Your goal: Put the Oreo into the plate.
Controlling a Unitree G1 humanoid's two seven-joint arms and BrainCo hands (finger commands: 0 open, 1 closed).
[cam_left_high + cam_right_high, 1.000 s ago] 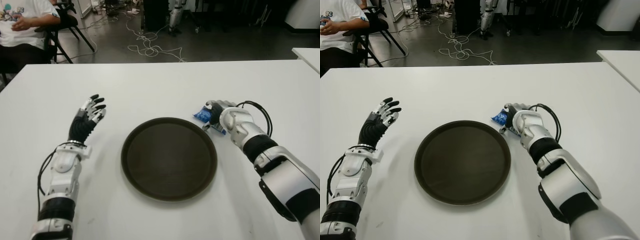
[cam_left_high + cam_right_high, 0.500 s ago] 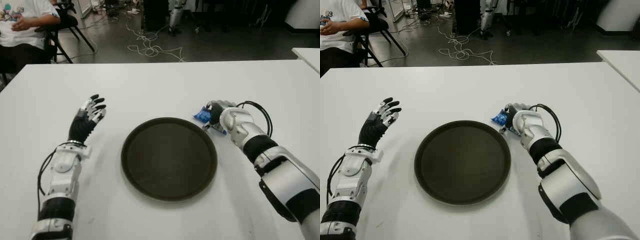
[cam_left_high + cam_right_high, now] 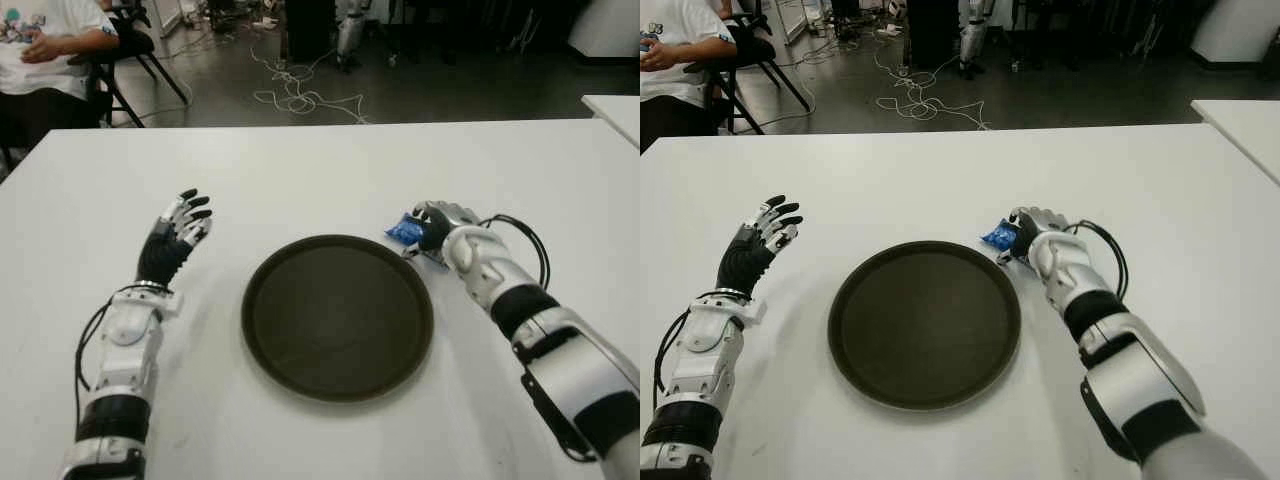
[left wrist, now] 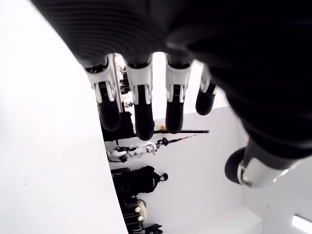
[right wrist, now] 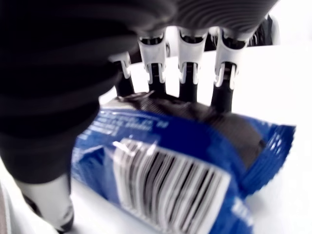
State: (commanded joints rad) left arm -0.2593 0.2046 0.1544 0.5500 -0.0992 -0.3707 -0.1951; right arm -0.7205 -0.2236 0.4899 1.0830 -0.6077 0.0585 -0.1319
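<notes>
The Oreo is a blue packet (image 3: 403,230) just beyond the far right rim of the round dark plate (image 3: 262,272). My right hand (image 3: 432,224) is open around it: in the right wrist view the fingers (image 5: 187,73) reach nearly straight down to the packet's far side and the thumb is beside it. I cannot tell whether the packet is off the table. The plate has nothing in it. My left hand (image 3: 176,234) shows to the left of the plate, idle, with its fingers (image 4: 139,105) spread and holding nothing.
The white table (image 3: 320,170) stretches wide around the plate. Another white table (image 3: 615,105) shows at the far right. A seated person (image 3: 45,45) is at the back left, and cables (image 3: 300,95) lie on the floor beyond the table.
My right forearm has shifted a little to the right while its hand stays on the blue packet by the plate's rim. The left arm has not moved.
</notes>
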